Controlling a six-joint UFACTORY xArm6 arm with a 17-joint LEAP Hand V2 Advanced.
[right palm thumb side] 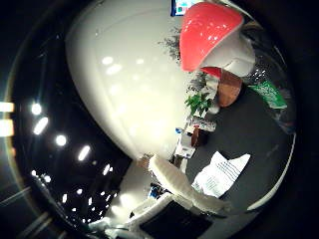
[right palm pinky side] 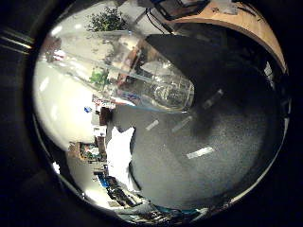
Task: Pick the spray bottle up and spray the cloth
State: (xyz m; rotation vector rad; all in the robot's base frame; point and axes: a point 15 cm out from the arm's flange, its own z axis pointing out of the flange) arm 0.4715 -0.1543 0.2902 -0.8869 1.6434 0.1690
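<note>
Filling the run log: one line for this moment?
spray bottle: close to palm, standing on dark floor | red spray head: near palm | white cloth: lying on floor, apart

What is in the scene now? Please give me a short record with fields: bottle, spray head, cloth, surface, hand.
bottle: clear spray bottle, close to the palm, standing on the surface
spray head: red and white, close to the thumb-side camera
cloth: white cloth, crumpled, lying on the surface apart from the bottle
surface: dark grey mat with pale tape marks
hand: one white finger shows; grip cannot be judged
</note>
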